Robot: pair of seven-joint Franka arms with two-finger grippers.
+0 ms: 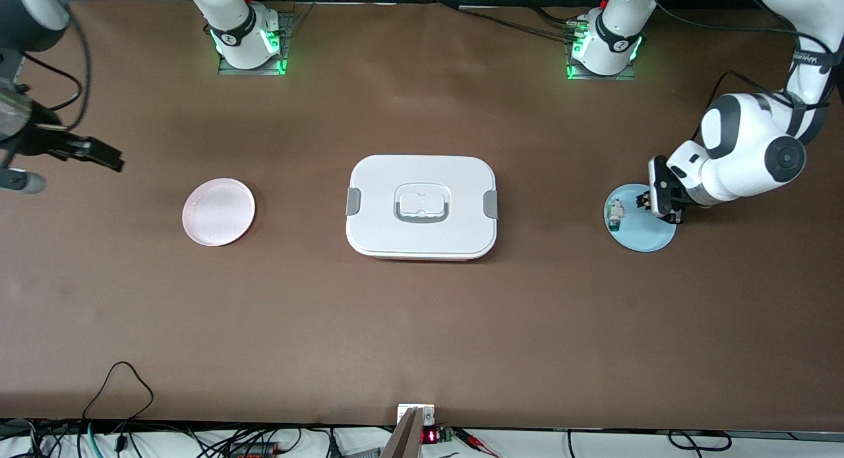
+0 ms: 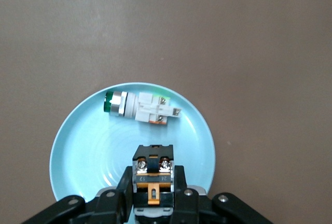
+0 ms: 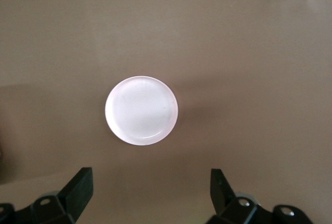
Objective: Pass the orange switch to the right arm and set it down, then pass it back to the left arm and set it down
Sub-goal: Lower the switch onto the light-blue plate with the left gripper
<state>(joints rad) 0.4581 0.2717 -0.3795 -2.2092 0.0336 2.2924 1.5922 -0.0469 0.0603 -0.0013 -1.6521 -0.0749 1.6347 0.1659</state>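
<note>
1. Brown tabletop (image 1: 422,326) stretches wide between the two arm bases.
2. At its middle sits the box (image 1: 422,206), white, lid on, grey latches at both ends.
3. Toward the left arm's end lies a blue plate (image 1: 649,237); toward the right arm's end lies a pink plate (image 1: 218,211).
4. The left gripper (image 1: 646,201) is down over the blue plate, jaws clamped on the orange switch (image 2: 152,175), whose black body shows two screws and an orange tab.
5. Just beside it on the same plate lies a white-and-green switch (image 2: 140,108) on its side, apart from the jaws.
6. The right gripper (image 3: 150,190) moves high over the pink plate, jaws spread wide and holding nothing.
</note>
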